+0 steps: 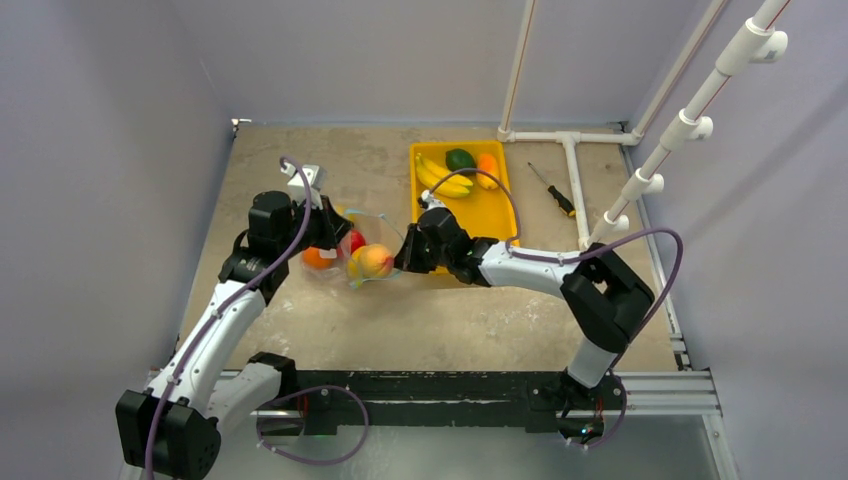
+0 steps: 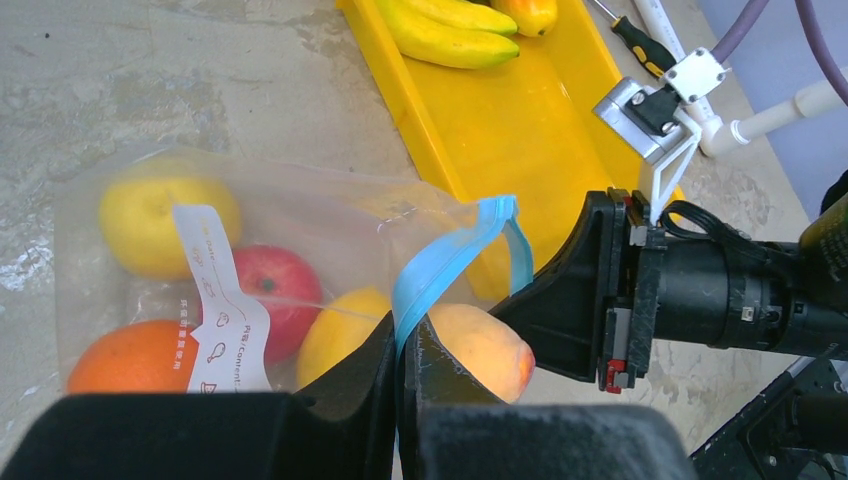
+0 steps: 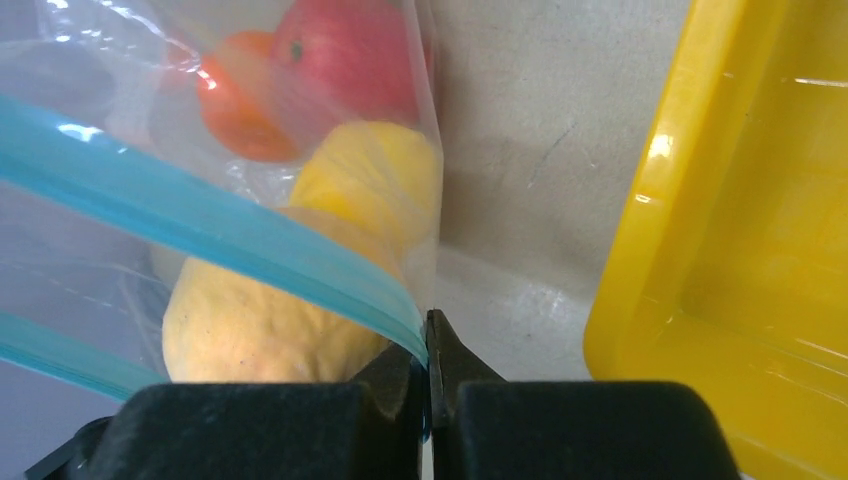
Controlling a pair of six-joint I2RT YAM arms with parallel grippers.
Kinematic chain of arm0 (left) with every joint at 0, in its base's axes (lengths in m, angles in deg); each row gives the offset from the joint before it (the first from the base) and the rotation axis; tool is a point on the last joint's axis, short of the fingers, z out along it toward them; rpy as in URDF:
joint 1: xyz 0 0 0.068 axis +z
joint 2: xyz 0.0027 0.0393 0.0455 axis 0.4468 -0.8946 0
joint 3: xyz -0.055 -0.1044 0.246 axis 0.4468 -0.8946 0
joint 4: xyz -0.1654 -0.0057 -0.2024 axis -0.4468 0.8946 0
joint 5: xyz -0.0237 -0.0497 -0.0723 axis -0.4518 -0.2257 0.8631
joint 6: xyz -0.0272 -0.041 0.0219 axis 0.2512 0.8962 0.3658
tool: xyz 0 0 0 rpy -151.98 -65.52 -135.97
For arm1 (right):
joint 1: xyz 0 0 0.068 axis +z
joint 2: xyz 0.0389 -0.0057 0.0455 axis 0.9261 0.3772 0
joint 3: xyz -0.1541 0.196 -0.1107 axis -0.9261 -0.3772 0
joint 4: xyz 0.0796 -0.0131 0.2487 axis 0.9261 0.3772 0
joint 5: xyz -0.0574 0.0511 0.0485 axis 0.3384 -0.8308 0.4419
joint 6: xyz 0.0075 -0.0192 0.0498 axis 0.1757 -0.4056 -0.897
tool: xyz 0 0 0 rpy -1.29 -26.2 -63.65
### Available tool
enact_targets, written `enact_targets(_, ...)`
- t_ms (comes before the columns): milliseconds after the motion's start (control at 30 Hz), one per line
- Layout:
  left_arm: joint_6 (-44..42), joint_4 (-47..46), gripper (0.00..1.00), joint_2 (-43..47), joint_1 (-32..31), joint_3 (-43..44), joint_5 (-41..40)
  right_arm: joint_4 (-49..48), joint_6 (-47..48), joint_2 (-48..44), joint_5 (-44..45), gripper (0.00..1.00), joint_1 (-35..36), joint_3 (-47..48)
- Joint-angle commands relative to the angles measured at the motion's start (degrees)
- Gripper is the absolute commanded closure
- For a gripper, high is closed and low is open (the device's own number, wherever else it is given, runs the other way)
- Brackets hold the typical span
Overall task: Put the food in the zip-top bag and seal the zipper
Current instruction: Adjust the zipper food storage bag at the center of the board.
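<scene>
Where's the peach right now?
Top view: the peach sits at the zip-top bag's mouth, between the left gripper and right gripper, left of the yellow tray.

I'm running this from afar in what looks like a robotics lab test cell: a stained bench [image 1: 330,320] boxed in by bare grey-lilac walls [image 1: 100,150], a white pipe frame [image 1: 574,180] at its far right corner, a screwdriver [image 1: 560,199] lying near the right edge, and a metal mounting rail [image 1: 450,383] along the near edge.
</scene>
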Motion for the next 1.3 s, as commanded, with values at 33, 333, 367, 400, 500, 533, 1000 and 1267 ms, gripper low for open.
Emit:
enact_targets(33, -0.17, -0.19, 1.0, 2.38, -0.28, 0.26, -0.72, -0.27, 1.56, -5.26, -1.15, 1.0, 0.25, 4.57)
enact_targets(333, 1.25, 4.41, 1.0, 5.04, -0.81, 2.72, -2.67, 6.69, 7.21, -7.15, -0.26, 1.0, 0.09, 12.48)
enact_targets(367, 1.33, 5.54, 1.0, 5.56, -0.81, 3.49, -2.96, 7.55, 7.88, -7.47, 0.37, 1.0, 0.08, 13.06)
enact_targets(400, 1.41, 6.73, 1.0, 6.05, -0.81, 4.29, -3.25, 8.36, 8.62, -7.63, 1.2, 1.0, 0.03, 13.55)
enact_targets(500, 0.96, 11.11, 1.0, 7.19, -0.81, 7.09, -4.46, 11.33, 11.21, -8.2, 2.89, 1.0, -0.45, 14.87)
enact_targets(533, 0.65, 12.86, 1.0, 7.5, -0.81, 8.05, -5.26, 12.43, 12.06, -8.42, 4.03, 1.0, -0.72, 15.17)
enact_targets(1000, -0.61, 32.61, 1.0, 8.16, -0.81, 17.1, -11.18, 22.89, 19.8, -12.78, 7.83, 1.0, -2.91, 21.22)
enact_targets(1267, 3.37, 27.55, 1.0, 6.06, -0.81, 8.58, -9.64, 20.46, 20.0, -8.94, 5.7, 1.0, -2.92, 18.05)
